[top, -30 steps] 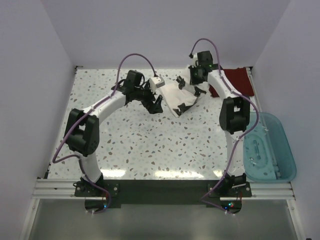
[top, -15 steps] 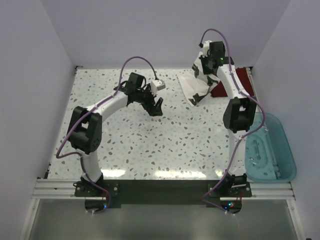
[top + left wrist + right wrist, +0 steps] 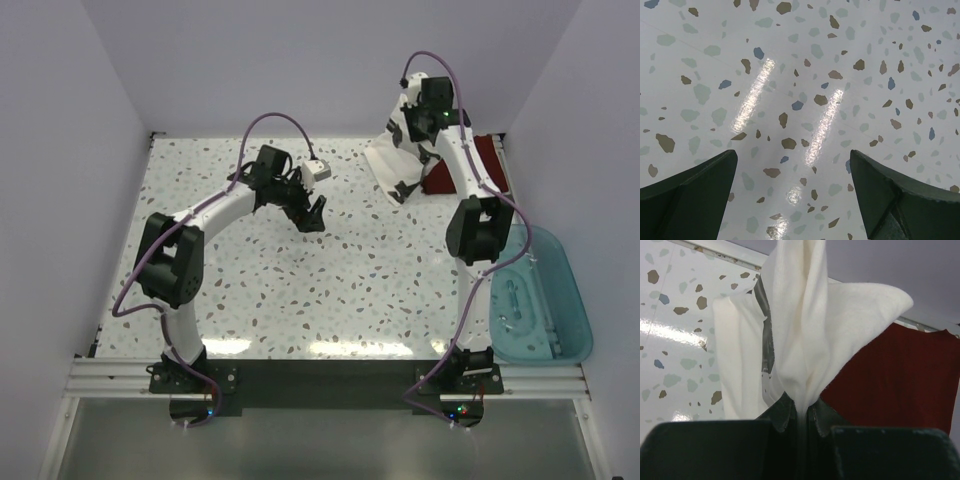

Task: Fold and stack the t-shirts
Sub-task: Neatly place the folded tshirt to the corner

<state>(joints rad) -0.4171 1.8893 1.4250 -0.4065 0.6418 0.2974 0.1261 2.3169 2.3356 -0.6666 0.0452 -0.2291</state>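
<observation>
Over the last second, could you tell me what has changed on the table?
The right gripper, shut on the white t-shirt, carried it from mid-table toward the far right corner and lifted it; it now hangs by the dark red t-shirt. That shirt, the open left gripper and the teal bin stayed put.

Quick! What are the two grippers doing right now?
Left gripper: open, holding nothing.
Right gripper: closed, holding the white shirt.

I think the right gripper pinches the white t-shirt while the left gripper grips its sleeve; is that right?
Not quite: the left wrist view shows the left gripper open and empty above the table. The right gripper does pinch the white t-shirt.
</observation>
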